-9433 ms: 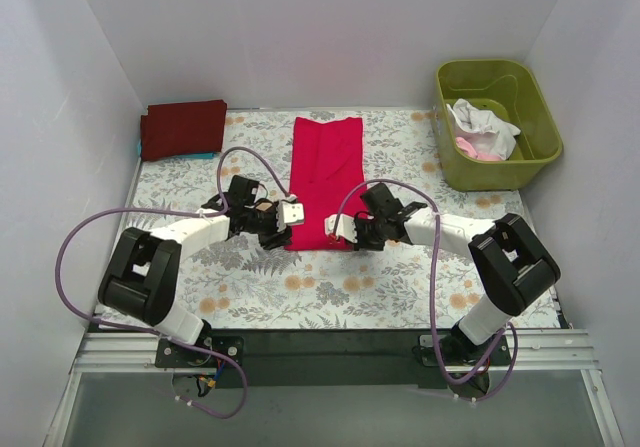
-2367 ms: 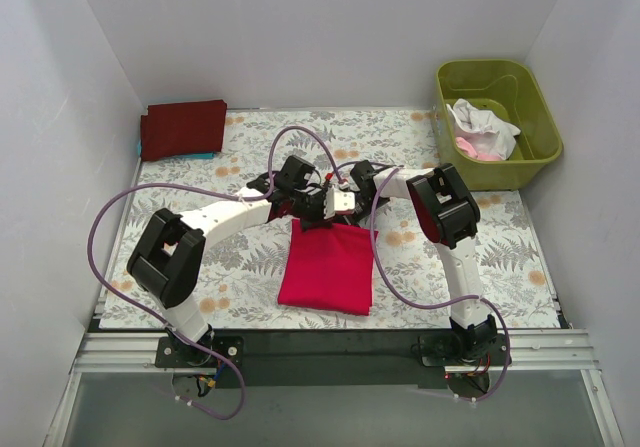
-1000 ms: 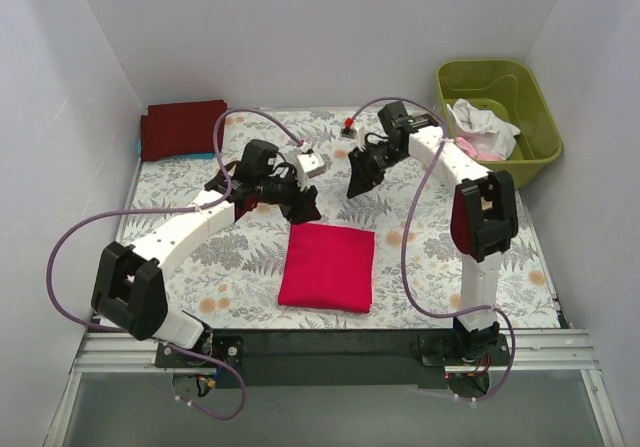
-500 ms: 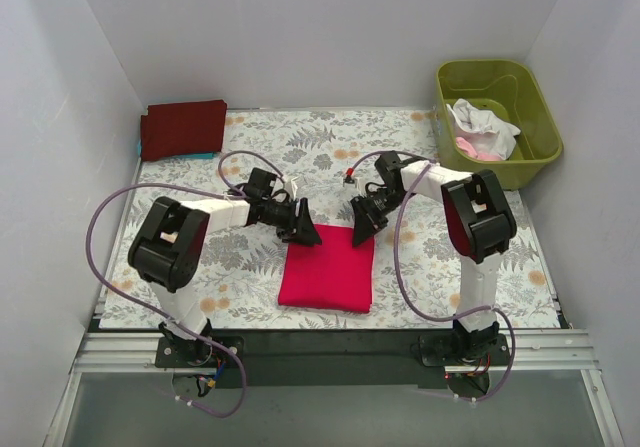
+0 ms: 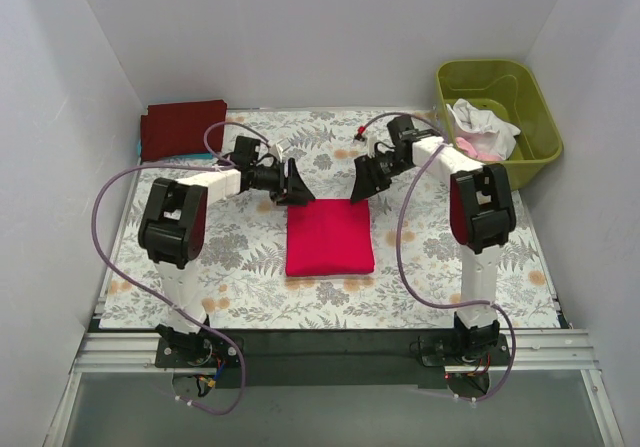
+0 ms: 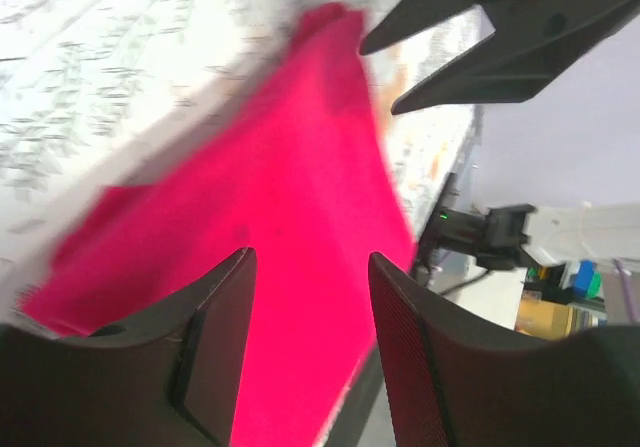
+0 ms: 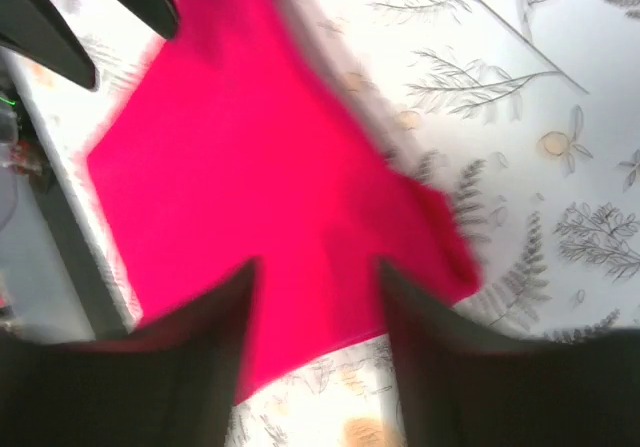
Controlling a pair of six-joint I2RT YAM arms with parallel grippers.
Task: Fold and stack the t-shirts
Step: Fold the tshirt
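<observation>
The bright red t-shirt [image 5: 329,237] lies folded into a flat square on the floral cloth, mid-table. My left gripper [image 5: 298,189] is at its far left corner and my right gripper [image 5: 360,187] at its far right corner. In the left wrist view the left gripper [image 6: 310,257] is open, with the red shirt [image 6: 300,167] showing through the gap. The right gripper [image 7: 318,267] is open too, blurred, over the red shirt [image 7: 260,147]. A folded dark maroon t-shirt [image 5: 183,127] lies at the back left. White [image 5: 478,119] and pale pink [image 5: 478,149] shirts sit crumpled in the tub.
The olive-green tub [image 5: 535,117] stands at the back right against the wall. White walls close in the table on three sides. Purple cables loop above both arms. The floral table cloth [image 5: 200,257] covers the surface.
Both grippers rose a little at the red shirt's far corners. The shirt slid away from the near edge toward mid-table. The right gripper's jaws widened.
</observation>
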